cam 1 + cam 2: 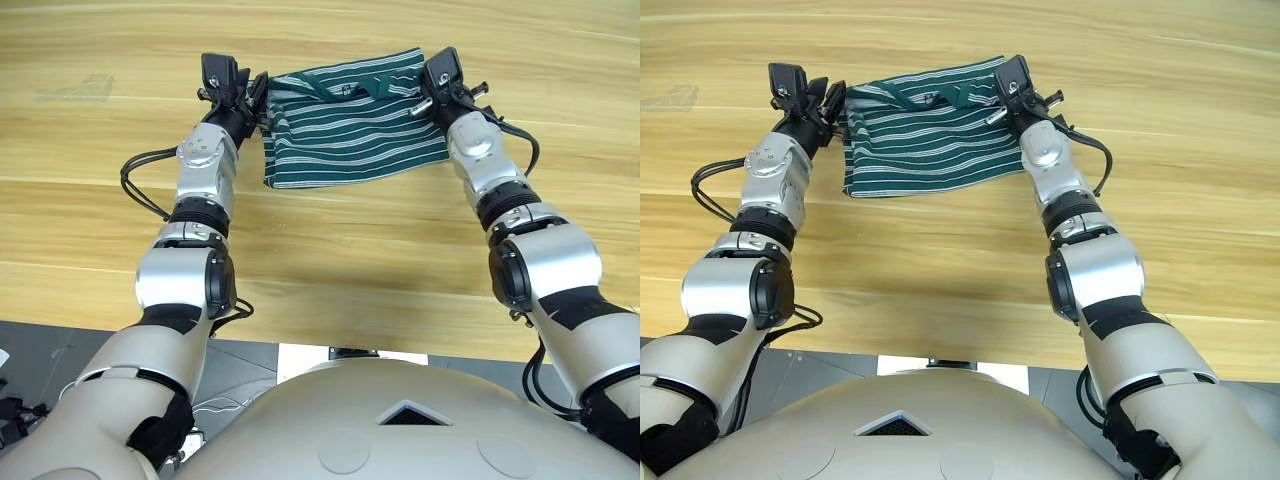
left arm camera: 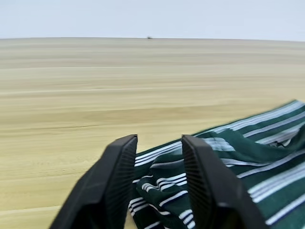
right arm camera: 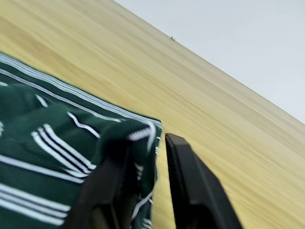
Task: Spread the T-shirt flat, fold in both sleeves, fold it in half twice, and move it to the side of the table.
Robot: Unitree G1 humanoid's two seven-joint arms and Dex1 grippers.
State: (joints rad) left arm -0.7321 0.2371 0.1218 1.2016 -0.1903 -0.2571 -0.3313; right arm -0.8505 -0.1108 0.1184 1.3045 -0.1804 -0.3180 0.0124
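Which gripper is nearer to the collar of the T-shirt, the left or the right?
Right. The right gripper sits at the T-shirt's far corner beside the collar; the left gripper is at the other far corner, farther off.

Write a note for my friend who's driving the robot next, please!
Left tool: at the T-shirt's far left corner, grip unclear.
Right tool: partly open at the far right corner.
T-shirt: a striped rectangle on the table between both tools, sleeves tucked in.
Done: spreading and sleeves, seemingly a fold.
Left: probably another half fold, then moving it to the table's side.
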